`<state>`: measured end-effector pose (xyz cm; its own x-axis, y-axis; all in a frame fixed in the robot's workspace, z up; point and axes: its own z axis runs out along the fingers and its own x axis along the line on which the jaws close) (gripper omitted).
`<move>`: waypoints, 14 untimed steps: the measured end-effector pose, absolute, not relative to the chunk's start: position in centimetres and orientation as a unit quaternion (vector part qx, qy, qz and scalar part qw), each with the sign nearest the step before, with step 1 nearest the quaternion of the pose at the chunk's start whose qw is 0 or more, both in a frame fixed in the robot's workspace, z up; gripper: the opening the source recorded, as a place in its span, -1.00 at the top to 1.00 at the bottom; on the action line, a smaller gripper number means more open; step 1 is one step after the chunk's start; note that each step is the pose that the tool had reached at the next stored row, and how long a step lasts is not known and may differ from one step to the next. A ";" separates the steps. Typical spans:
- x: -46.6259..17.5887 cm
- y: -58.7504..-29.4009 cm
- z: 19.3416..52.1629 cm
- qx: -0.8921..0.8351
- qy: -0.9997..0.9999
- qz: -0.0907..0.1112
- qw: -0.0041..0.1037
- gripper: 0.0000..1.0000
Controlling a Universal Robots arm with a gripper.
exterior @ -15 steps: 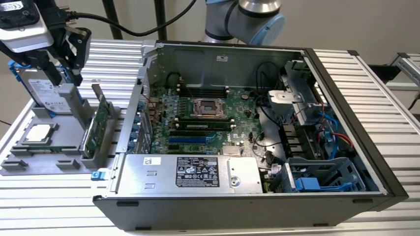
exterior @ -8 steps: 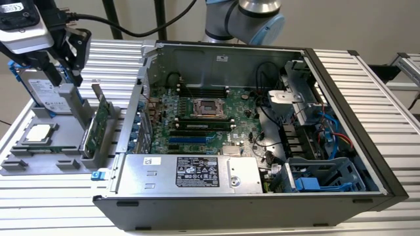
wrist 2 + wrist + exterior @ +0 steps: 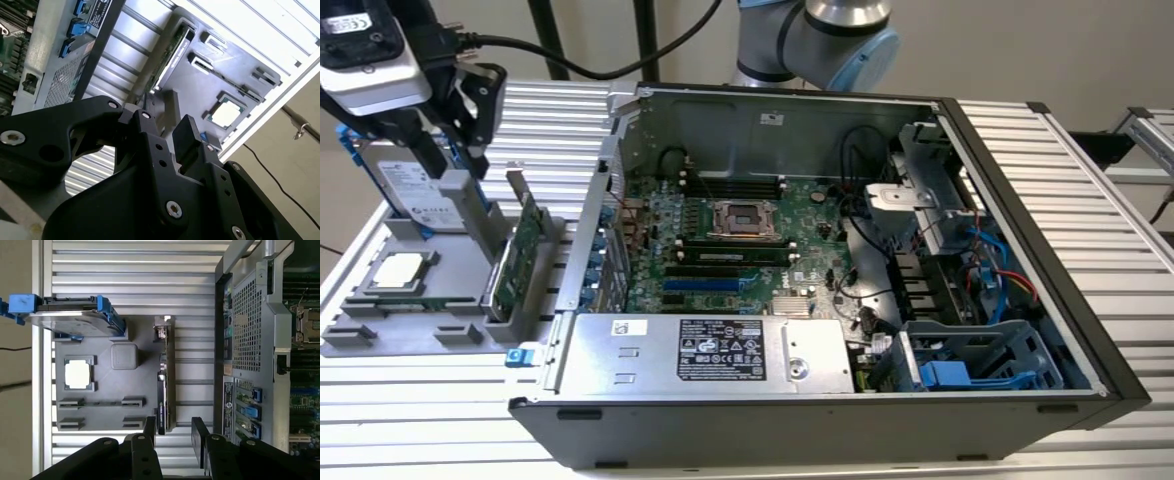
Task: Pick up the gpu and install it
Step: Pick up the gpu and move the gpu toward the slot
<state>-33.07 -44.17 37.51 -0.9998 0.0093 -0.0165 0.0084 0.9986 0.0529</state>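
At the exterior view's left, the end effector (image 3: 454,135), spread and empty, hovers over the grey fixture (image 3: 414,325). The gpu (image 3: 520,255) stands on edge below it, slightly toward that view's right, long axis parallel to the open computer case (image 3: 787,430).

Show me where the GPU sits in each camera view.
Exterior view: gpu stands on edge in the gray tray, to the exterior view's left of the computer case.
First wrist view: edge-on between CPU and computer case.
Second wrist view: edge-on between CPU and computer case.
Shared landmark: the CPU.
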 end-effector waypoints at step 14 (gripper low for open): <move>-33.1 -44.2 36.7 0.009 1.000 0.026 0.004 -1.00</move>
